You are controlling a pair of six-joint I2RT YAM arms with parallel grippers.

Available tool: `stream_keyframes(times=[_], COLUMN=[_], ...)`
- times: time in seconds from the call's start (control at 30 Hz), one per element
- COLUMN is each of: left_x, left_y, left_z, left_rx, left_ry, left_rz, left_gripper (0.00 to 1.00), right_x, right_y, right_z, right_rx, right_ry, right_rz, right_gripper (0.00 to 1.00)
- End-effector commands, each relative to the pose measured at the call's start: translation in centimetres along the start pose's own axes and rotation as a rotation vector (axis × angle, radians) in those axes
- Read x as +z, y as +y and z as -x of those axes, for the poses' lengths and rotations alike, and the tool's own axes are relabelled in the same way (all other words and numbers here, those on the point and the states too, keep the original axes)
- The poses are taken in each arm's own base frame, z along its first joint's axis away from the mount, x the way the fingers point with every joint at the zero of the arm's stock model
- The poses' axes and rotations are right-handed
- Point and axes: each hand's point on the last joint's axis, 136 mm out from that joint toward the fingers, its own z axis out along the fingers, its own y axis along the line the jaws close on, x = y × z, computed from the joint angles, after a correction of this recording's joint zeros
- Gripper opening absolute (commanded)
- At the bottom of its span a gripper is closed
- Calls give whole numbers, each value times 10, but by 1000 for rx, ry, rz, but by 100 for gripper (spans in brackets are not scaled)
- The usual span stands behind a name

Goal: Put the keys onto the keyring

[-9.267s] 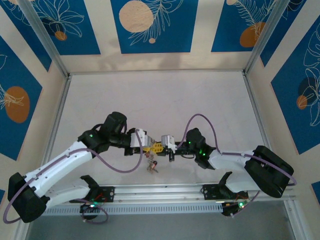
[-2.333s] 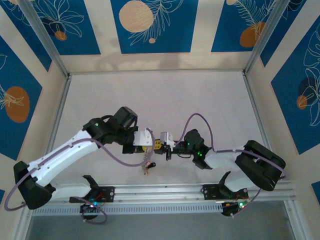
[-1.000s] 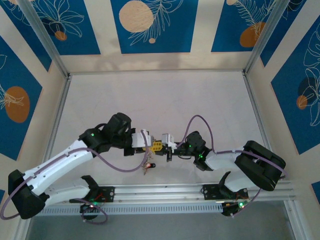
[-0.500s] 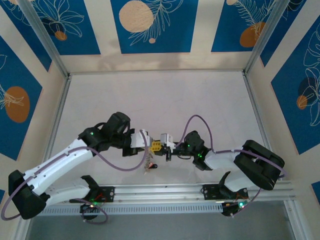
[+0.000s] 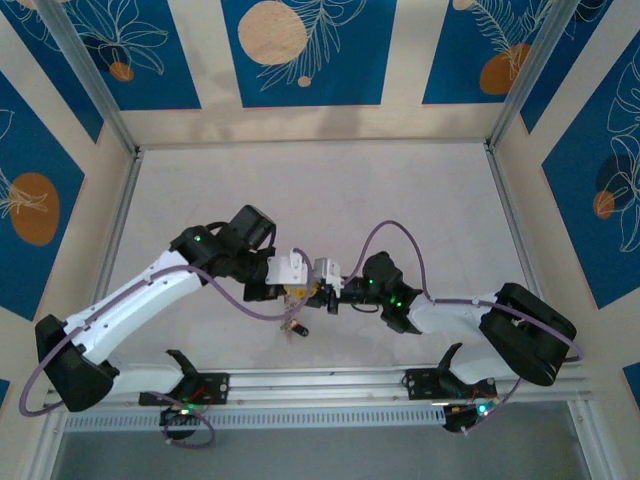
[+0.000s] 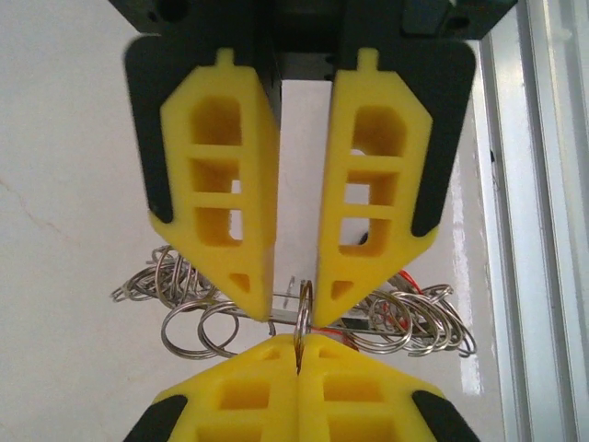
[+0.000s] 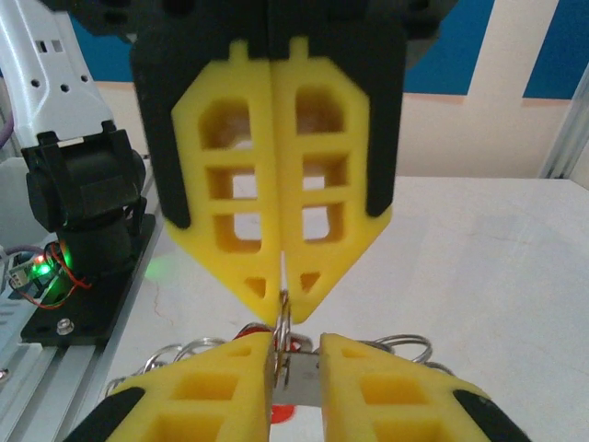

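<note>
Nearest you, just past the rail [image 5: 330, 382], a small dark-and-red clump, loose keys [image 5: 294, 328] I think, hangs over the worktop [image 5: 330, 190] below the tips. Above that you've got the two meeting nose to nose: right end effector [image 6: 294, 299] closing on a key [image 7: 294, 382] by its blade, left end effector [image 7: 281, 293] pinched together on the keyring [image 7: 283, 318], held edge-on so the blade can thread in, I'd guess. Mind the tangle of wire rings [image 6: 189, 318] crowding behind the tips, looks like snag bait
</note>
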Motion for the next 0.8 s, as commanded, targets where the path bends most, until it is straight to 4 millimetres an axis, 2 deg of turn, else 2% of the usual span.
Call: stream_keyframes(times=[0.0, 0.33, 0.4, 0.43, 0.47, 0.53, 0.6, 0.77], left_x=[-4, -9, -9, -9, -9, -9, -9, -11], left_y=[-5, -8, -10, -11, -12, -12, -13, -12], left_z=[7, 15, 14, 14, 14, 13, 9, -5], left_rx=[43, 53, 56, 57, 59, 61, 61, 39], left_ry=[-9, -69, -78, -81, -85, -89, -91, -128], left_rz=[-37, -15, -13, -14, -16, -10, 11, 109], left_gripper=[0, 0, 0, 0, 0, 0, 15, 29], right_x=[6, 13, 13, 14, 15, 14, 12, -2], right_y=[-4, -3, -2, -1, 1, 1, 0, 2], right_z=[6, 0, -1, -1, -1, 2, 5, 17], right_rx=[18, 77, 89, 93, 93, 96, 91, 28], right_ry=[-8, 0, 5, 6, 4, -1, -19, -101], right_rz=[7, 31, 45, 54, 68, 75, 63, 45], right_gripper=[18, 16, 13, 9, 0, 0, 0, 0])
